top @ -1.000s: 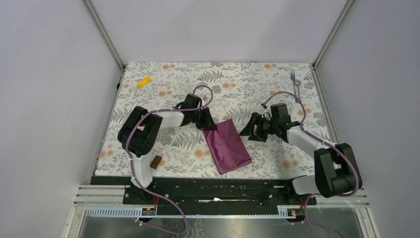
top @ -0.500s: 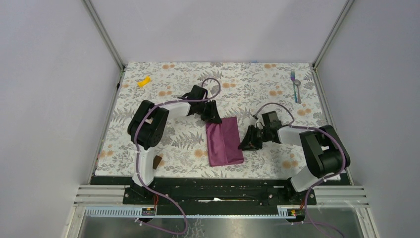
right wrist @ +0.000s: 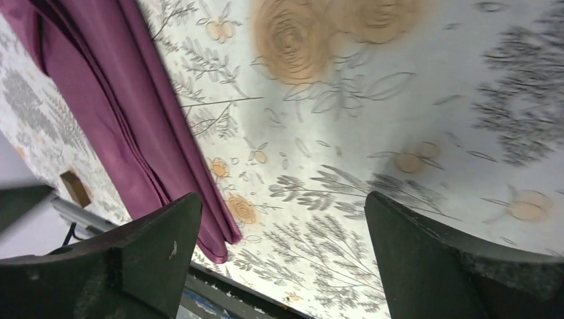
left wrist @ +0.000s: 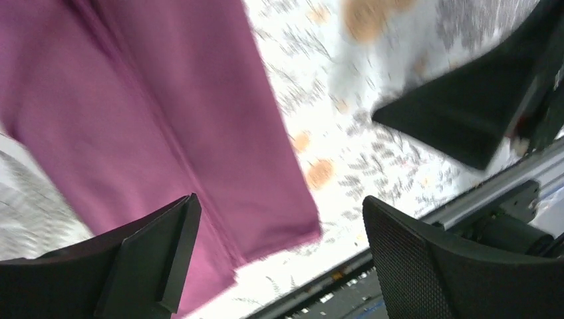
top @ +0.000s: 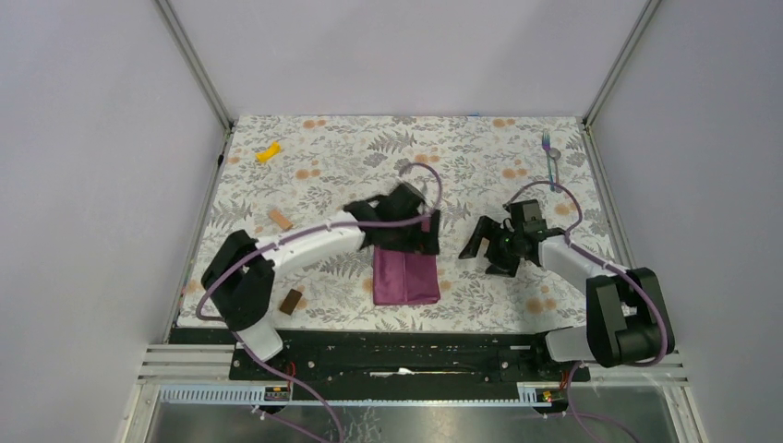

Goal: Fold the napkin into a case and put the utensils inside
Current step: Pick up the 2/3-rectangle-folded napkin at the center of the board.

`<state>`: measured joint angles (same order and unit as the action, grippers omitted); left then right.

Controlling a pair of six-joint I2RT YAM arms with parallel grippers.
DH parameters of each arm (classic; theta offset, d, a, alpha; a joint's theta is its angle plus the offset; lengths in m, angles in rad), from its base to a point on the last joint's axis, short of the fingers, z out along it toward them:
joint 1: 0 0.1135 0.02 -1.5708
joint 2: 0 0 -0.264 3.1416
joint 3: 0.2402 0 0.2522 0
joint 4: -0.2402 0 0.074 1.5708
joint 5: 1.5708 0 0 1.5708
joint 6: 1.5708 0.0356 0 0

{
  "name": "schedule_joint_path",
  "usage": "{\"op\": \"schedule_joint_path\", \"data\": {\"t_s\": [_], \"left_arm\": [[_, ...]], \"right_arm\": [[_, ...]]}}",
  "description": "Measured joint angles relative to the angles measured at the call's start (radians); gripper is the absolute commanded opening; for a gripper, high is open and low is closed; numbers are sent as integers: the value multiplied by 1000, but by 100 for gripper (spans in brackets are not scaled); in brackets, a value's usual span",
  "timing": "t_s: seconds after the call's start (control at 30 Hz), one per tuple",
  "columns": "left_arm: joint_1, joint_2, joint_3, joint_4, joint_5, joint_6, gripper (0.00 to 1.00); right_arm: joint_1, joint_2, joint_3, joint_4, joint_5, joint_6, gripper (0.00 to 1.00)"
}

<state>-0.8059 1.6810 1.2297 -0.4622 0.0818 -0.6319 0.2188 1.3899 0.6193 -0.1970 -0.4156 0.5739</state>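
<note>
The napkin (top: 406, 279) lies folded into a plum-magenta rectangle near the table's front edge. Its far end is hidden under my left gripper (top: 406, 242). In the left wrist view the left gripper (left wrist: 279, 226) is open above the cloth (left wrist: 166, 119), with nothing between its fingers. My right gripper (top: 482, 249) hovers just right of the napkin, apart from it. In the right wrist view the right gripper (right wrist: 282, 226) is open over bare table, and the cloth's layered edge (right wrist: 120, 119) lies to its left. The utensils (top: 551, 159) lie together at the far right corner.
A yellow piece (top: 268, 152) sits at the far left, a small tan piece (top: 280, 219) lies left of centre, and a brown block (top: 292, 301) rests by the left arm's base. A metal rail (top: 415, 346) runs along the front edge. Frame posts stand at the back corners.
Both grippers have opened wide. The left arm has swung right over the napkin's far end. The napkin has straightened and shifted slightly left and farther away. The right gripper has backed away.
</note>
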Motion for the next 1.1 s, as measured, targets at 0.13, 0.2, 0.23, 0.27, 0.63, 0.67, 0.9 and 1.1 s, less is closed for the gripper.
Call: {"op": "schedule_joint_path", "data": {"t_s": [0.13,0.2,0.23,0.27,0.63,0.67,0.9,1.1], "left_arm": [[-238,55,90,-133,-217,-157,87],[-314,136,170,-210,-297,-219,84],[-346,198,233,-268,-341,-254,84],[-359,240,274,-302,-369,-277,82],[-428,514,529,-588,-541,-482,64],[-431,519,531,-595,-542,-491,64],[-434,538,539,-621,-545,-522,50],[-434,537,527,-596,-541,-519,34]], "right_arm": [[-73,-50,0,-69,71,-29,100],[-114,-50,8,-102,100,-32,100],[-129,-46,17,-124,124,-31,100],[-140,-40,29,-145,149,-31,100],[-183,-22,91,-209,220,-37,94],[-183,-35,85,-209,220,-38,94],[-183,-74,50,-185,184,-50,92],[-183,-74,-3,-121,85,-86,94]]}}
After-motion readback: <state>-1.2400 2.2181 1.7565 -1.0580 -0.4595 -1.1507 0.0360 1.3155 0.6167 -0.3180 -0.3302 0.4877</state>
